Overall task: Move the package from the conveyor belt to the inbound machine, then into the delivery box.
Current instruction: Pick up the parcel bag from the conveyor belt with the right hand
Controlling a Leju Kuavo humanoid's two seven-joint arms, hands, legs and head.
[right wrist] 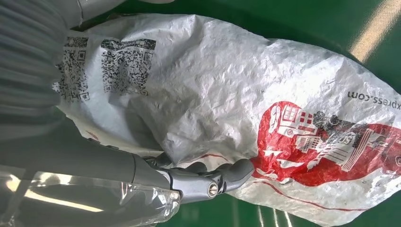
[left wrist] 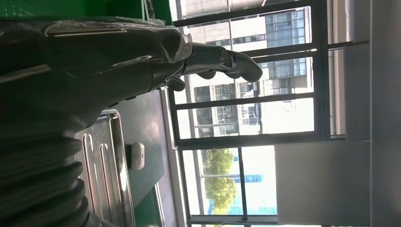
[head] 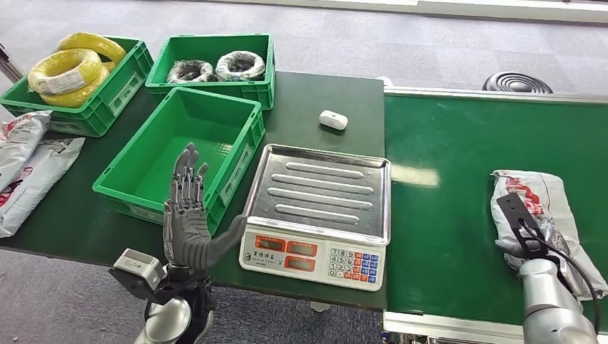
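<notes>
The package point(head: 538, 204), a white crinkled plastic mailer with red print and black codes, lies on the green conveyor belt point(head: 459, 208) at the right side of the scene, near the belt's front edge. The right hand point(head: 527, 240) is on the package; in the right wrist view its fingers point(right wrist: 208, 177) curl along the bag's edge and press into the plastic, gripping it while it lies flat on the belt. The left hand point(head: 188, 222) is raised upright in front of the desk point(head: 315, 100), its fingers point(head: 188, 175) straight and slightly spread, holding nothing, between the empty green delivery box point(head: 183, 154) and the scale. The inbound machine point(head: 319, 211), a weighing scale with a ribbed steel tray and a keypad with red displays, stands on the dark desk just left of the belt and right beside the delivery box. A small white device point(head: 333, 120) lies on the desk behind the scale. Farther back, a green crate point(head: 215, 68) holds two grey-white coils, and another green crate point(head: 79, 86) at the left holds yellow coils. More white mailers point(head: 29, 165) lie at the desk's left end. In the left wrist view, large windows point(left wrist: 250, 109) with buildings and trees outside appear beyond the fingers.
</notes>
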